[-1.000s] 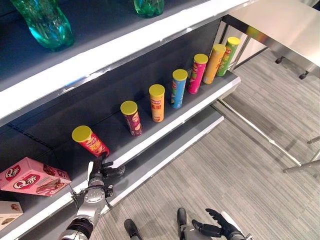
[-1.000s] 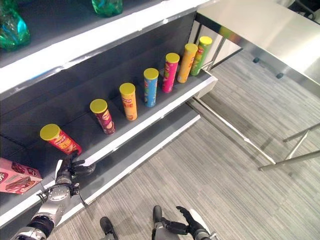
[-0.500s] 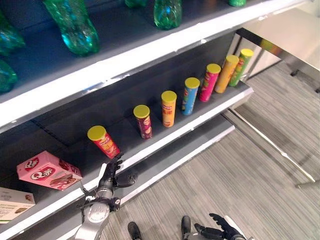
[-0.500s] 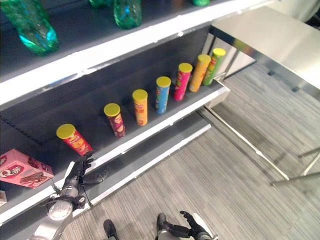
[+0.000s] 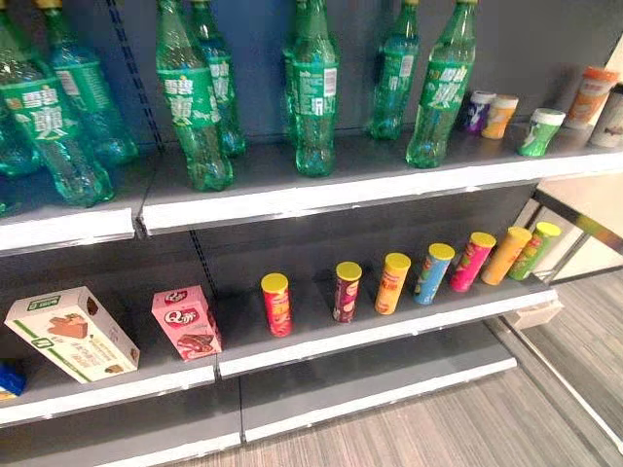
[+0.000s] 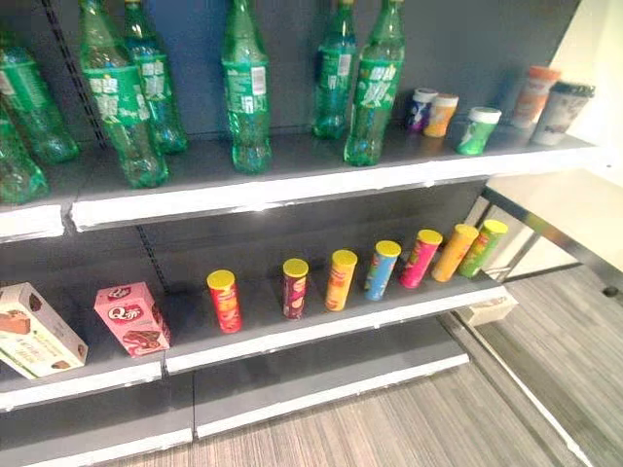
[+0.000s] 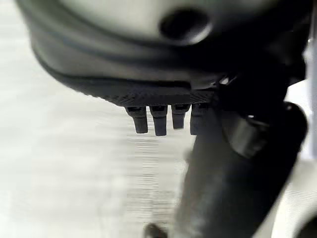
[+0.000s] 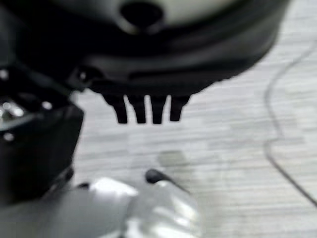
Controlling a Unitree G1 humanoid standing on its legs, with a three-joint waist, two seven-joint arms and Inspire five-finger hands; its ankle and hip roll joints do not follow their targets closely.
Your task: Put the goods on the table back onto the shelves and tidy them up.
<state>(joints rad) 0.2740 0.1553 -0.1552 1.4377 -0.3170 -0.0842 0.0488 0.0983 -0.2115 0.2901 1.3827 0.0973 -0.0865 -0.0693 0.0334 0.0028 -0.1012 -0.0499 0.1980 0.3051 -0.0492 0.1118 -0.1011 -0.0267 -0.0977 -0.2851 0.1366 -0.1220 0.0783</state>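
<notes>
Several chip cans stand upright in a row on the middle shelf (image 5: 389,336), from a red one (image 5: 276,304) at the left to a green one (image 5: 536,249) at the right. A pink box (image 5: 185,321) and a white and green box (image 5: 72,334) lie tilted on the shelf section to their left. My left hand (image 7: 158,79) hangs over the floor, open, with its straight fingers (image 7: 159,121) holding nothing. Over the grey floor my right hand (image 8: 148,74) is also open and empty.
Green bottles (image 5: 195,107) fill the upper shelf, with several small cups (image 5: 538,129) at its right end. A low bottom shelf (image 5: 380,375) juts out over the striped grey floor (image 6: 409,438). The pale table (image 6: 569,209) stands to the right of the shelves.
The camera has tilted up from the floor and lower shelf to the shelf front. My left hand has come away from the shelf edge by the red can and now hangs down.
</notes>
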